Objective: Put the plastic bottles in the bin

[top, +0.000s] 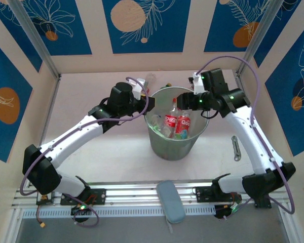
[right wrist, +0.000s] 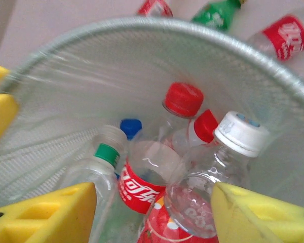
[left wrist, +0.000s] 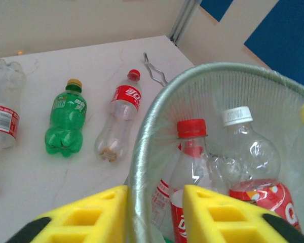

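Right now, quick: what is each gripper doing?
Left gripper: open, straddling the rim of the round translucent greenish-grey plastic bin.
Right gripper: open, holding nothing.

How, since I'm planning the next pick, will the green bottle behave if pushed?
The green bottle lies on its side on the table, so a sideways push would probably roll it. It looks empty, so likely light and quick to skid. Its smooth round body might slip.

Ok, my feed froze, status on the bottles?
Left gripper astride bin rim, jaws apart. Right gripper open over bin, empty. Several bottles inside; green bottle and others on table. Nothing blocking.
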Controlling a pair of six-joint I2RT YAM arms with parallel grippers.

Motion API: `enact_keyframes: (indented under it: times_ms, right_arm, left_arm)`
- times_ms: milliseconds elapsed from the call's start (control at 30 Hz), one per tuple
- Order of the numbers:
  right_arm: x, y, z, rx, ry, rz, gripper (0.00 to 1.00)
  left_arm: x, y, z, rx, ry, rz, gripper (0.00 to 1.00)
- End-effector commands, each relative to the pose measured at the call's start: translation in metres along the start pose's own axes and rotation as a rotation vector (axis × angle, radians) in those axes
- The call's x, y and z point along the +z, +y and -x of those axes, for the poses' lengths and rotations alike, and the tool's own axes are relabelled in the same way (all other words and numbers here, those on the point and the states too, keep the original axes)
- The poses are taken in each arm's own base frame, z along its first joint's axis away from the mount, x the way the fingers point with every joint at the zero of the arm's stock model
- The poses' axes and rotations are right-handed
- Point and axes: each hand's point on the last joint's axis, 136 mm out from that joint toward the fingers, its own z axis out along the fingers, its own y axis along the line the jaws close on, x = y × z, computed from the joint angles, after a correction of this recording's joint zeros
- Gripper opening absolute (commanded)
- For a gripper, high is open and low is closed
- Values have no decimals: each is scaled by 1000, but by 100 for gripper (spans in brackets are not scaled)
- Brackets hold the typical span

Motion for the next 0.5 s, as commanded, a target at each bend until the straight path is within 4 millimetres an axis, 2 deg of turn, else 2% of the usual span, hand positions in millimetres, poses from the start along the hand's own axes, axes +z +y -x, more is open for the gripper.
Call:
enact_keyframes:
  times_ms: [0, 167, 467]
  right_arm:
    - [-39, 7, 26, -5, -157, 41, 63]
    - [-50, -4, 38, 34, -238, 42, 63]
    - [-45, -23, 43, 82, -255, 36, 63]
  left_arm:
    - [3, -3, 6, -9, -3, 10, 25]
    - [2, -1, 13, -10, -8, 35, 9]
    - [-1, 2, 18, -1, 3, 68, 0]
